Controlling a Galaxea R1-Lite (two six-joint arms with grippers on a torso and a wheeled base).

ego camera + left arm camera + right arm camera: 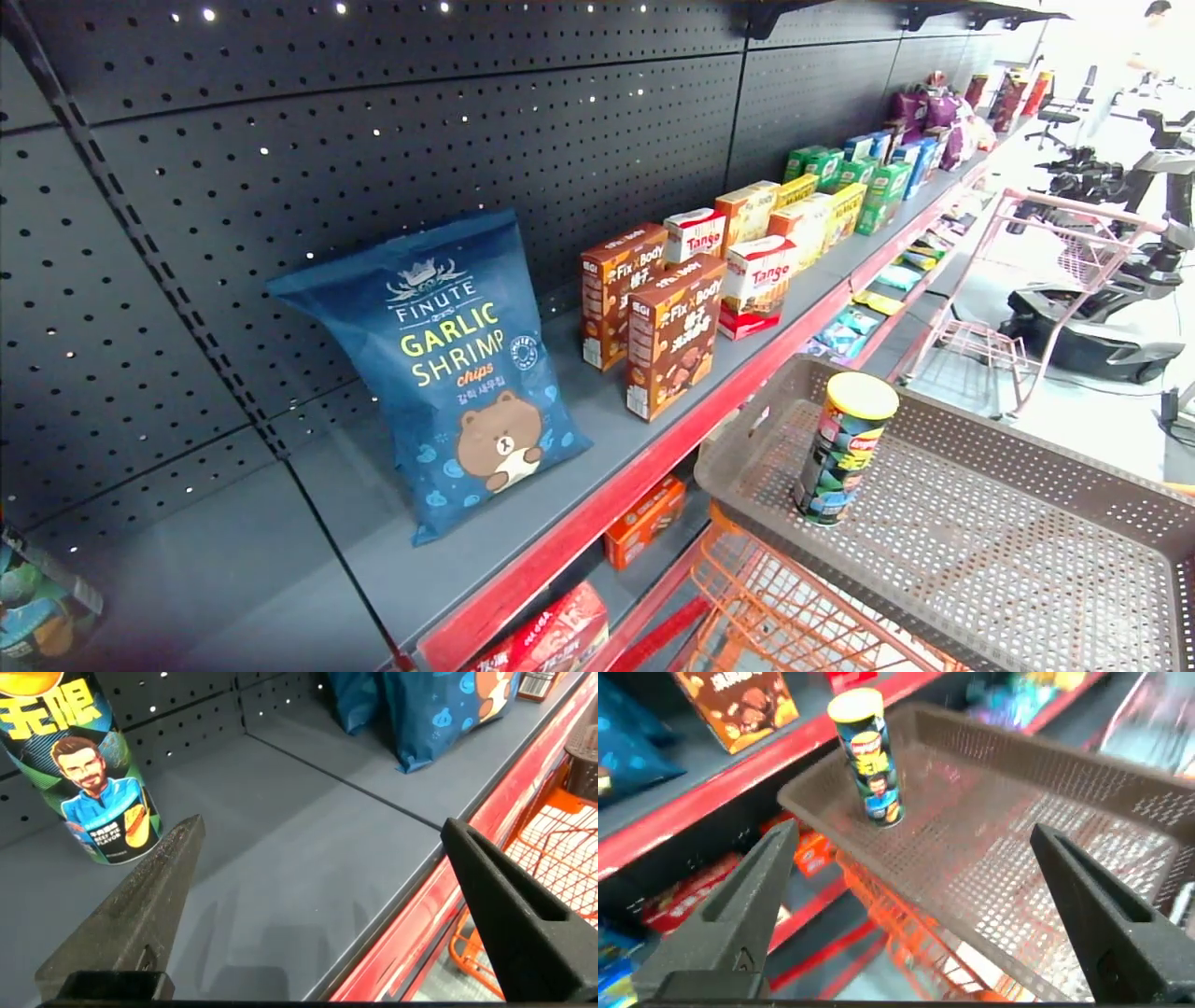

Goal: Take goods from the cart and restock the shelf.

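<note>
Head view guy: a blue chip bag (448,373) is leaning on the back panel of the shelf (597,397), and two brown boxes (667,331) are standing just beside it. More boxes are running down the row. A pink cart (1046,280) is sitting well apart, farther along the aisle.

Wrist view guy: and the goods?

Head view guy: one can (845,448) is standing upright in the grey basket (1027,560) on the orange cart, near the corner closest to the shelf's red edge.

Wrist view guy: seeing that too. The right gripper (913,829) is hanging above the basket with its fingers spread wide, holding nothing, and that can is sitting beyond them, apart. The left gripper (320,826) is hovering low over bare shelf board, fingers also wide apart and gripping nothing. A second can (93,775) is standing upright near one finger, not touching it, with the chip bag farther along.
</note>
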